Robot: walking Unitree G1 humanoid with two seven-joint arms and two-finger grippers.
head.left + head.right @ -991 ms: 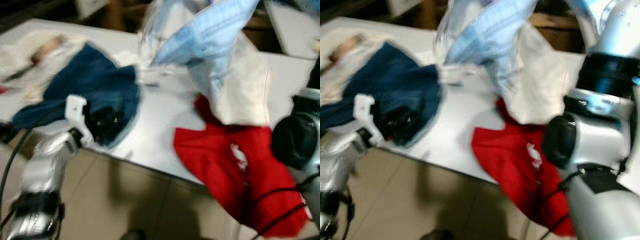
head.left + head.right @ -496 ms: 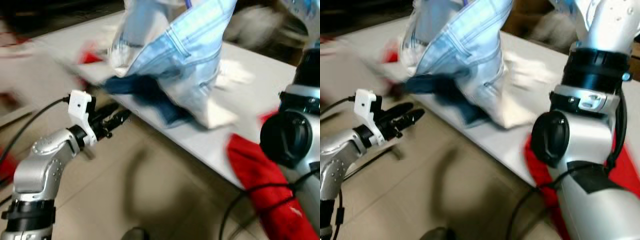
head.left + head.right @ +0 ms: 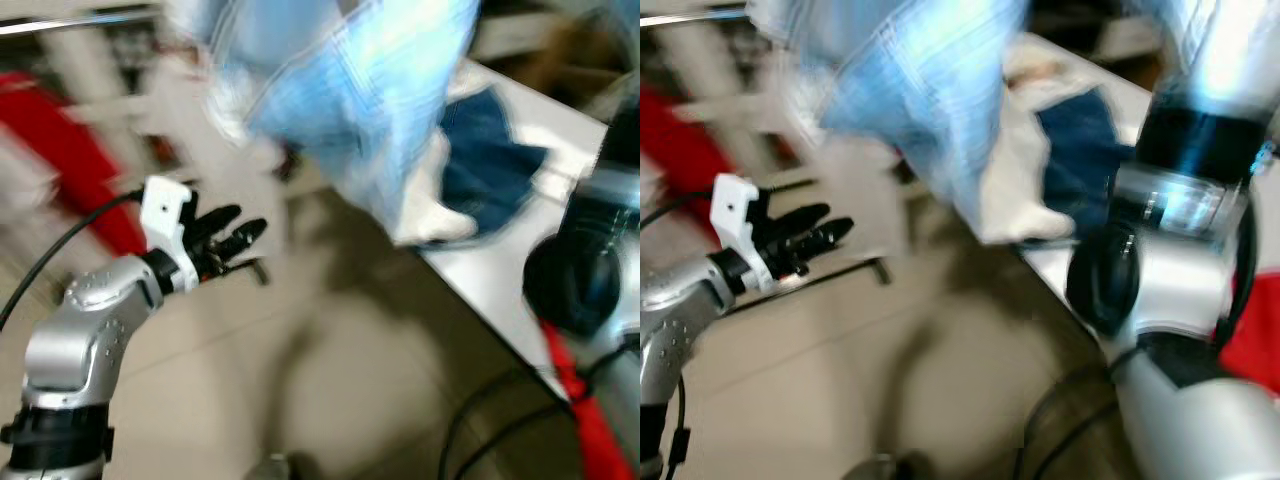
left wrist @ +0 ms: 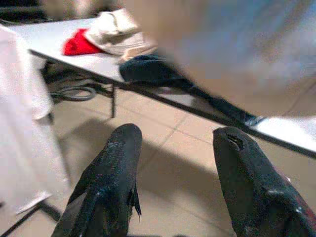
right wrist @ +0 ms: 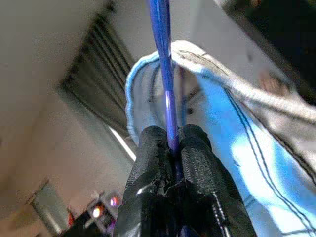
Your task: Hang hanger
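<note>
While the head views have swung off the worktop (image 3: 500, 275) toward a rail (image 3: 80, 20), the right jaws (image 5: 173, 143) stay clamped on the blue hanger (image 5: 163, 59) — denim garment (image 3: 360, 100) draped below them. Left jaws (image 4: 175, 148) stand apart, empty — hanging looks near.

You see a white table (image 3: 505, 290) at right with a dark blue garment (image 3: 487, 165) on it, red cloth (image 3: 60, 170) at left, beige floor tiles (image 3: 330, 370) below.
</note>
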